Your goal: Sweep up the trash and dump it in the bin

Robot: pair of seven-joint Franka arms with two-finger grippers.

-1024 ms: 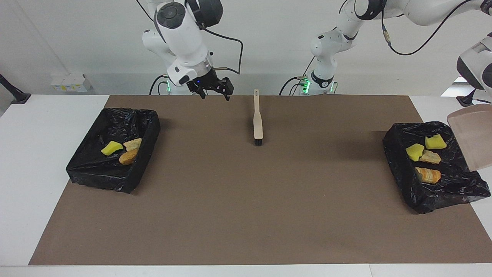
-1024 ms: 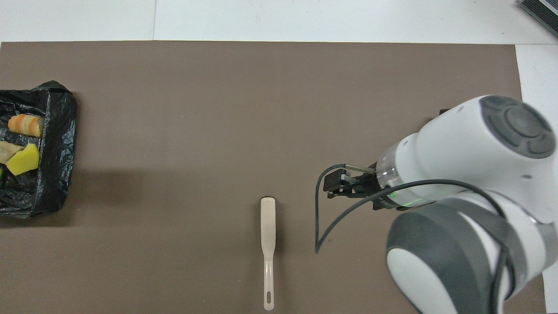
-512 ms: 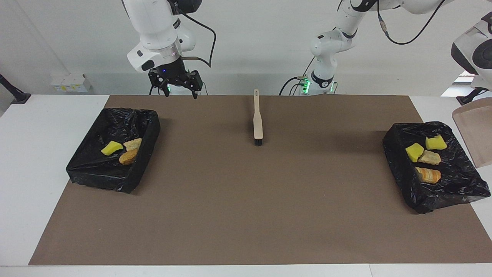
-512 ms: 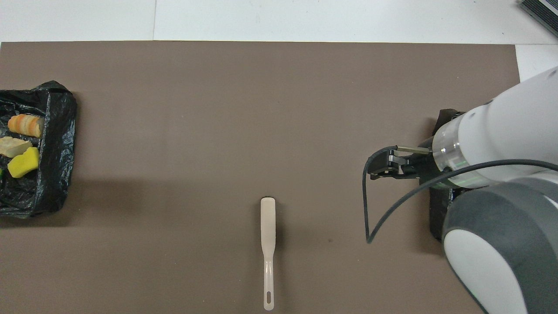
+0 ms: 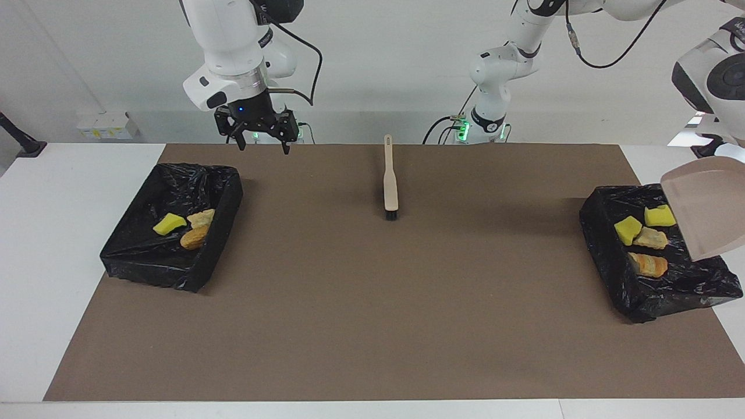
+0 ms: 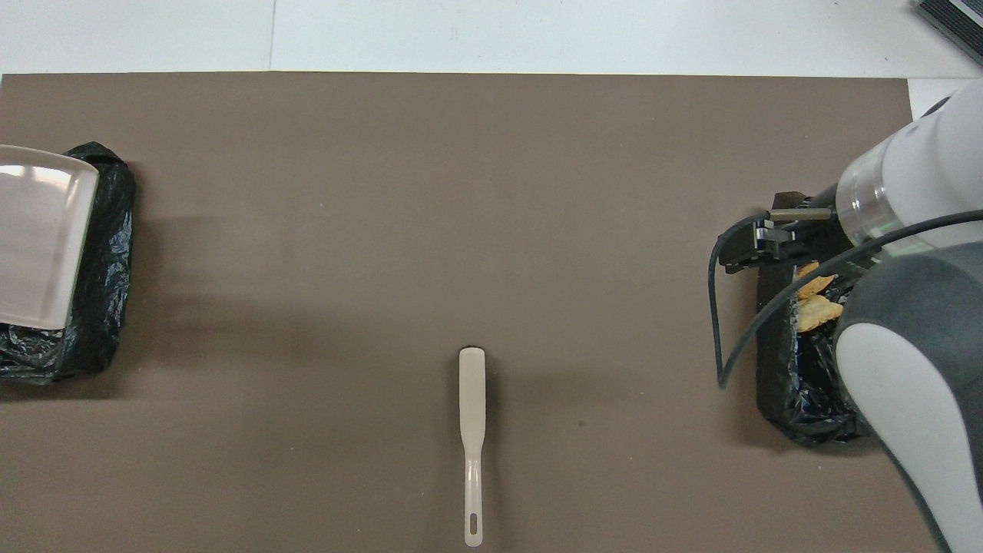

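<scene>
The trash lies in two black-bagged bins. The bin (image 5: 134, 256) at the right arm's end holds a yellow chunk (image 5: 169, 223), a beige piece (image 5: 201, 218) and an orange-brown lump (image 5: 194, 237). The bin (image 5: 605, 256) at the left arm's end holds two yellow chunks (image 5: 628, 229), a beige piece (image 5: 650, 237) and an orange lump (image 5: 647, 264). A pale dustpan (image 5: 704, 209) hangs tilted over this bin below the left arm's wrist; it hides the bin's inside in the overhead view (image 6: 38, 234). The left gripper is out of frame. My right gripper (image 5: 262, 145) is open and empty, in the air by the first bin's inner corner farthest from the robots.
A beige brush (image 5: 390, 180) lies on the brown mat (image 5: 372, 302) mid-table, handle toward the robots; it also shows in the overhead view (image 6: 472, 430). The right arm hides much of its bin (image 6: 799, 384) from above, where two trash pieces (image 6: 814, 299) peek out.
My right gripper has swung from near the brush toward the bin at the right arm's end. The dustpan has come back over the other bin, covering it from above.
</scene>
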